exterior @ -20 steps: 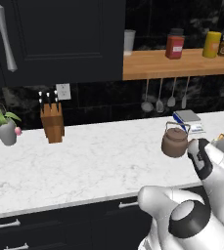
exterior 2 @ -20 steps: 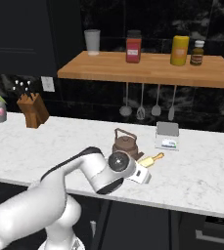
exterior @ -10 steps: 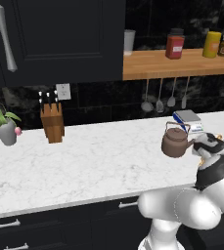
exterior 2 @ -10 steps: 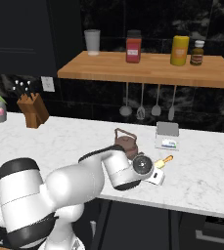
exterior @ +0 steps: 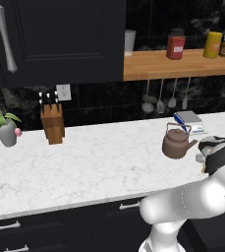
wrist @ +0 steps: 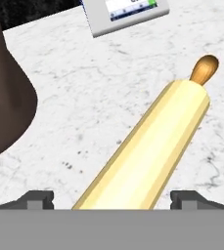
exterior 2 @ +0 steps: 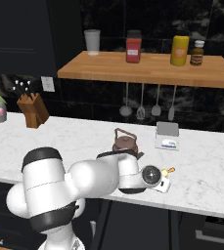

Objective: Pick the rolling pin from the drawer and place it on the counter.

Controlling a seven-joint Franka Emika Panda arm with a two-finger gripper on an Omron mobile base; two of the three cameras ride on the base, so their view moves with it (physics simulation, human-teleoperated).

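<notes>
The rolling pin (wrist: 150,151) is a pale yellow cylinder with faceted, flat-sided shading along its length and a narrower orange-brown knob at its far end. Its near end runs out of sight at the bottom of the hand view, between the two dark fingertips (wrist: 37,199), one tip standing on each side of the barrel. The gripper (wrist: 112,200) is set about as wide as the pin's barrel; whether the pads actually press on the wood cannot be told. The pin lies over the counter (wrist: 108,88), a white marble top with faint grey veining; whether it rests on the stone or is held just above it cannot be told.

Taking the kettle (exterior 2: 125,143) as landmark: it is a brown, round-bodied kettle with an arched handle, standing on the counter (exterior 2: 206,171). In the right base view the rolling pin (exterior 2: 168,171) shows only its knobbed tip, just to the right of the kettle and nearer the counter's front edge, beside the gripper (exterior 2: 163,182). A small white scale (exterior 2: 167,136) sits behind and to the right of the kettle. In the hand view the kettle's (wrist: 6,93) dark flank is to the left of the pin, apart from it.
</notes>
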